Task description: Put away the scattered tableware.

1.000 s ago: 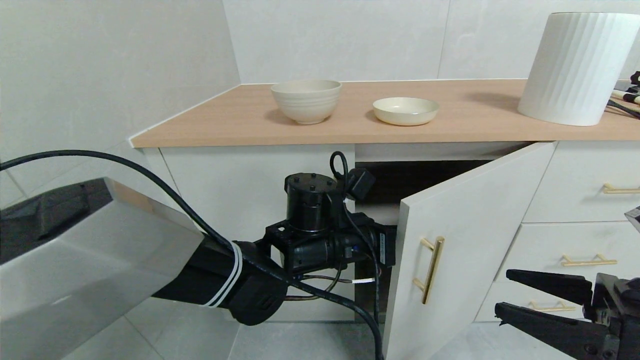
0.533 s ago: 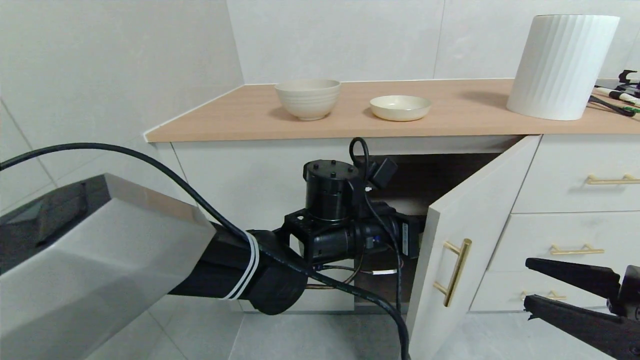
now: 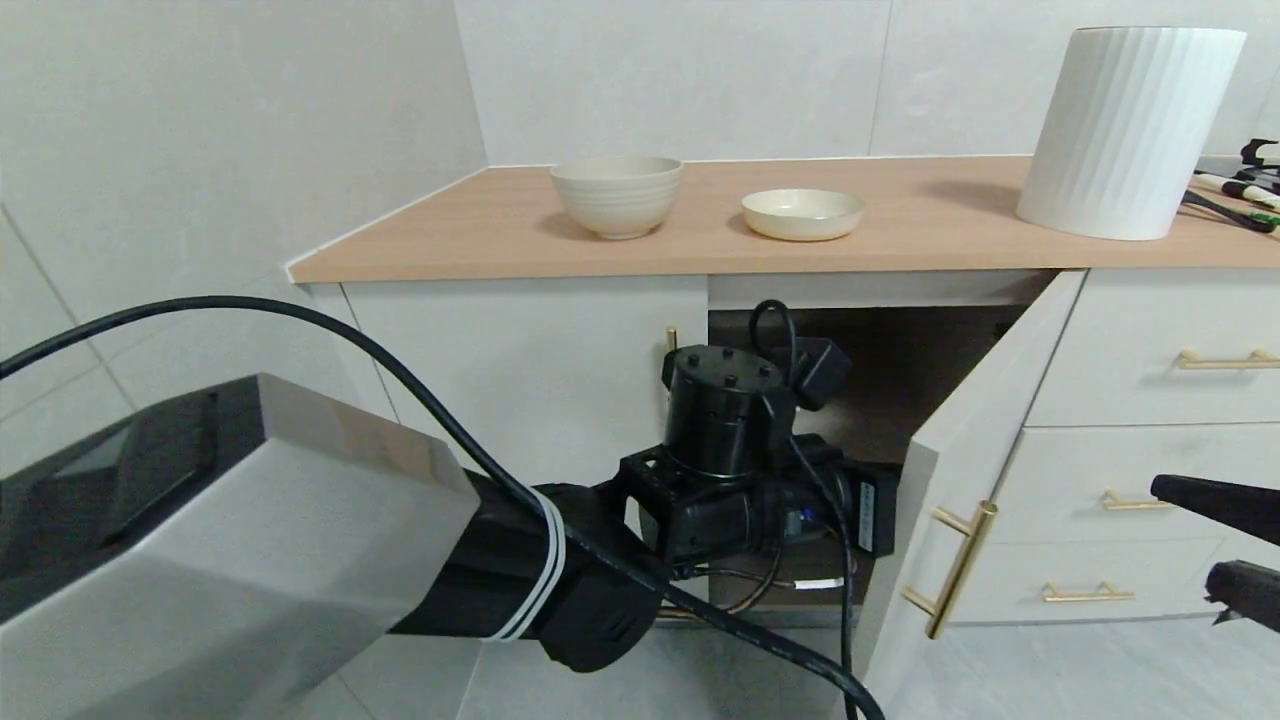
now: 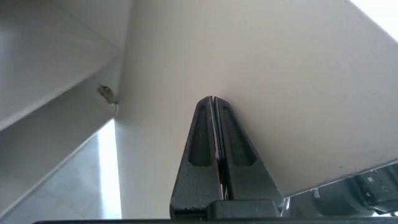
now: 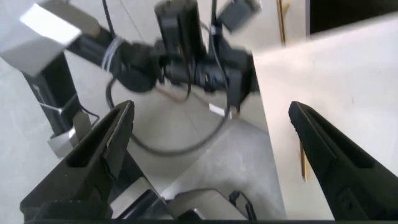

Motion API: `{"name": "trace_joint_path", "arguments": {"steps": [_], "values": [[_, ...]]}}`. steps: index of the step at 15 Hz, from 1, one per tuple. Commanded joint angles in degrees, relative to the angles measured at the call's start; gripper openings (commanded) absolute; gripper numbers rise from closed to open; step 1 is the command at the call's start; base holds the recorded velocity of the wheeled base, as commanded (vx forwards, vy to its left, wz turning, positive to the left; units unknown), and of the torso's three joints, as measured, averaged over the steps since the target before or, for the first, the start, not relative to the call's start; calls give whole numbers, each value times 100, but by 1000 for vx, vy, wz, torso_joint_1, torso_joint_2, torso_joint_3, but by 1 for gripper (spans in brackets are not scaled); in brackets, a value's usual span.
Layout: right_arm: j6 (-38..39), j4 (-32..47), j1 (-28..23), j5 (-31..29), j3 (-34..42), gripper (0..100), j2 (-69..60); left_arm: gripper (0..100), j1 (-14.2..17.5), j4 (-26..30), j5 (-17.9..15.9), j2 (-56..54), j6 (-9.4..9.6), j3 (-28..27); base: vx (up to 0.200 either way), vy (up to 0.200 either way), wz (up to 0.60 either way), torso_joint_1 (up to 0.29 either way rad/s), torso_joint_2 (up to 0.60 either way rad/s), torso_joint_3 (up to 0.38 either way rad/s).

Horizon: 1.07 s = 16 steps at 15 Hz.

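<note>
This looks like a home kitchen. A wood-topped table (image 3: 930,215) runs along a wall (image 3: 680,80) of pale tiles, with white cupboards (image 3: 520,370) and drawers (image 3: 1150,335) beneath it, fitted with brass handles (image 3: 1215,357). One cupboard door (image 3: 985,420) stands open. On the table sit a ribbed cream bowl (image 3: 616,195), a shallow dish (image 3: 803,213) and a tall white fluted container (image 3: 1130,130). The floor (image 3: 1050,670) is grey tile.

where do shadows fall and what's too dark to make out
Head view: soft shadows lie on the countertop left of the bowl, the shallow dish and the ribbed container; the open cabinet is too dark inside to read. Left wrist view: left gripper dark against a bright panel. Right wrist view: right gripper in silhouette.
</note>
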Motion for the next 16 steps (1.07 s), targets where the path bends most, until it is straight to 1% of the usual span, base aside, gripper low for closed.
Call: {"name": "trace_joint_path", "arguments": {"steps": [1,2,4,7,8,10,11,12,13,14,15,16], "values": [[-1,-3,1,1,-51,100,-148,0,-249,35,-8,-8,-1,-19,0,0,0,0,0,0],[-1,6,-7,1,-104,100,-201,0,-398,105,-8,-16,-1,-54,0,0,0,0,0,0],[-1,6,-7,1,-139,100,-289,0,-556,132,1,-34,-1,-151,0,0,0,0,0,0],[-1,155,-7,1,-262,100,-421,0,-943,395,-8,-8,-1,-397,0,0,0,0,0,0],[-1,410,-7,1,-385,100,-508,0,-1180,527,-8,45,-10,-546,0,0,0,0,0,0],[-1,454,-7,1,-446,100,-605,0,-1356,694,-8,36,-10,-687,0,0,0,0,0,0],[-1,454,-7,1,-464,100,-614,0,-1391,712,1,-16,-10,-669,0,0,0,0,0,0],[-1,463,-7,1,-490,100,-605,0,-1382,703,80,-157,-124,-599,0,0,0,0,0,0],[-1,463,-16,1,-490,100,-561,0,-1277,677,247,-350,-423,-441,0,0,0,0,0,0],[8,463,-16,1,-482,100,-526,0,-1092,650,308,-535,-608,-300,0,0,0,0,0,0],[8,463,-25,1,-473,100,-491,0,-855,641,308,-719,-678,-116,0,0,0,0,0,0],[8,463,-25,1,-482,100,-473,0,-635,641,317,-869,-678,-2,0,0,0,0,0,0]]}}
